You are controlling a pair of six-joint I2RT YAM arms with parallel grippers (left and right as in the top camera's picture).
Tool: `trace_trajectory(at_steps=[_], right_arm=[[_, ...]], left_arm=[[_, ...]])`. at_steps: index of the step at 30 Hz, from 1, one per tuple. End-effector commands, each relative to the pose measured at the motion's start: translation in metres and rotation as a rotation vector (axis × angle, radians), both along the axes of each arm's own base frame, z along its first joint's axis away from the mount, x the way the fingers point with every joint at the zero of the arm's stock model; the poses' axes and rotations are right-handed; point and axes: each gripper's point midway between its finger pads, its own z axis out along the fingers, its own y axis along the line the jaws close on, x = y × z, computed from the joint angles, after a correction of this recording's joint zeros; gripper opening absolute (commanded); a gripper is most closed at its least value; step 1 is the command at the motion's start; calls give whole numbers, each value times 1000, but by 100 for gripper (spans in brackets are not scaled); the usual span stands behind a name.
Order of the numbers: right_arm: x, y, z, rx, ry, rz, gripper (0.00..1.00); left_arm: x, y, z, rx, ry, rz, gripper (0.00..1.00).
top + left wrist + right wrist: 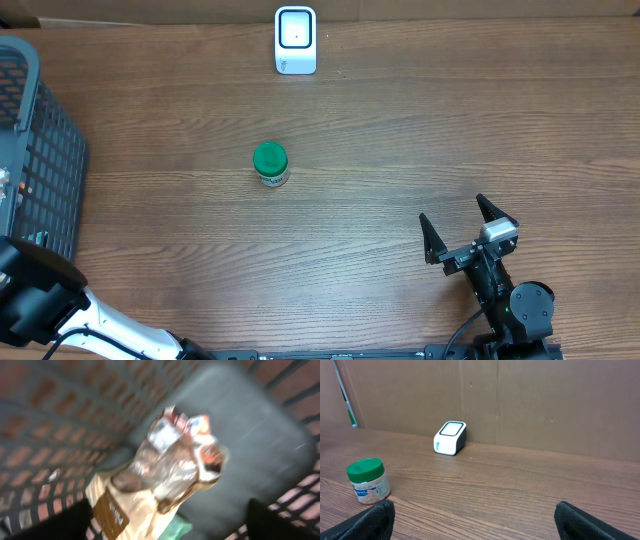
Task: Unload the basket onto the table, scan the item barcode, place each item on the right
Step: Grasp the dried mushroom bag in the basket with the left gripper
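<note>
A white barcode scanner (296,40) (450,437) stands at the table's far edge. A small jar with a green lid (270,163) (368,481) stands upright mid-table. My right gripper (455,215) (476,522) is open near the front right, aimed at the jar and scanner and holding nothing. In the blurred left wrist view, my left gripper (167,522) is open inside the basket, above a crinkled tan and clear snack bag (165,465). Its fingers are wide apart at the lower corners. Nothing is gripped between them.
A dark wire basket (40,150) fills the left edge of the table, and its grey floor (250,435) shows under the bag. Something green (175,527) lies beneath the bag. My left arm (40,300) reaches in from the front left corner.
</note>
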Motion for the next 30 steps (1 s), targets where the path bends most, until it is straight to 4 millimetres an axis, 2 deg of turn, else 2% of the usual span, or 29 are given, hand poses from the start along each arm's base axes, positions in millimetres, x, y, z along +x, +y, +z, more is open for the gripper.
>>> trace_trajectory(at_steps=[1, 6, 11, 15, 18, 23, 30], right_arm=[[0, 2, -2, 5, -3, 8, 100], [0, 2, -2, 5, -3, 8, 100], [0, 2, -2, 5, -3, 8, 100], [0, 2, -2, 5, -3, 8, 100], [0, 2, -2, 5, -3, 8, 100], [0, 2, -2, 4, -3, 8, 100], [0, 2, -2, 5, -3, 8, 100]], left_arm=[[-20, 13, -22, 37, 113, 37, 100], [-28, 27, -53, 26, 129, -7, 100], [-15, 29, -85, 23, 127, -168, 100], [-11, 30, -107, 39, 126, -220, 100], [-5, 31, -120, 52, 96, -237, 100], [16, 18, -139, 26, 5, -364, 100], [15, 15, -160, 34, -8, -367, 100]])
